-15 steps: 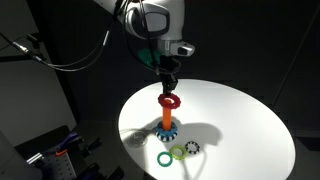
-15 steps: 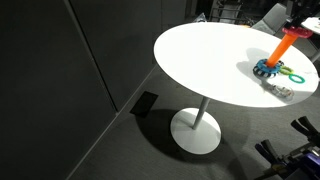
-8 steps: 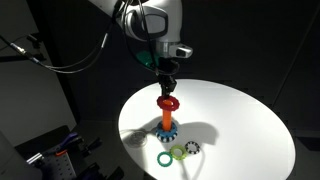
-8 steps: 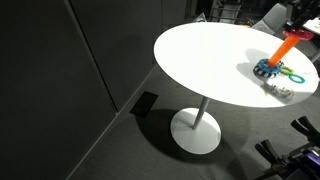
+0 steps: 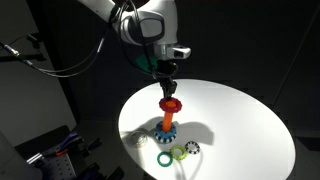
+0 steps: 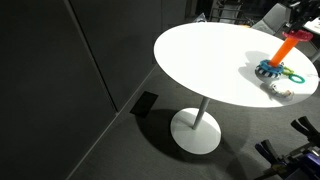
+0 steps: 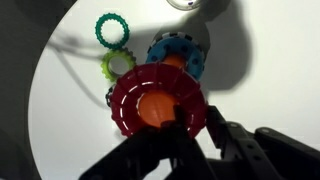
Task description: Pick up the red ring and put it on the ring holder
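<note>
Red ring [image 5: 170, 104] lowered slightly around ring holder [image 5: 167, 122], jaws gripping it, holder's top visible

Red ring [image 5: 170, 103]: flat, scalloped gear-like outer edge, round hole; lies approx level, threaded over the top end of the peg, well above the base; in wrist view the orange peg fills the hole of the ring [image 7: 128, 100]; rim nipped by gripper [image 7: 197, 125]. Ring holder [image 5: 167, 128]: orange cyl. peg, upright, on round blue-teal toothed base; stands on white round table [image 5: 250, 120], off-ctr, nearer the rim than the middle in both exterior views [image 6: 268, 68].
</note>
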Controlling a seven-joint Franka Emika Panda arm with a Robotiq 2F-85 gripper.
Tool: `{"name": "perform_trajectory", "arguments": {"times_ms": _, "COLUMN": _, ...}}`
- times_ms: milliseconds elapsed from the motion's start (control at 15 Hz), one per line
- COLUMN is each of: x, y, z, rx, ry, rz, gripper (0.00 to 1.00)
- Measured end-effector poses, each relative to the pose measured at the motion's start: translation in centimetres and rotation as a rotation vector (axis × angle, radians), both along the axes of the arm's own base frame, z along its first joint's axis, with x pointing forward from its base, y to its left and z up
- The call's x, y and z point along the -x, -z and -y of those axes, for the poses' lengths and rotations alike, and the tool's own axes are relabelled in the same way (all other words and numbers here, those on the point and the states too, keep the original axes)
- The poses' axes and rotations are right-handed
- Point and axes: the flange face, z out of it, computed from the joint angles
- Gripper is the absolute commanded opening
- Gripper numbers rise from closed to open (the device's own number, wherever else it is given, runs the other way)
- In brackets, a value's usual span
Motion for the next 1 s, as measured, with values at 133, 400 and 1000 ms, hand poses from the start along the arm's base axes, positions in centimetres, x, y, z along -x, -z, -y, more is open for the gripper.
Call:
{"name": "perform_trajectory", "arguments": {"times_ms": 133, "x": 0.2, "y": 0.2, "z": -0.1, "rx": 0.01, "ry": 0.005, "rz": 0.01, "gripper": 0.09}}
{"name": "perform_trajectory", "arguments": {"times_ms": 400, "x": 0.7, "y": 0.2, "z": -0.2, "rx": 0.013, "ry": 0.011, "rz": 0.016, "gripper": 0.59}}
{"name": "perform_trajectory", "arguments": {"times_ms": 1000, "x": 1.3, "y": 0.7, "z": -0.3, "rx": 0.005, "ry": 0.013, "rz": -0.013, "gripper": 1.0}}
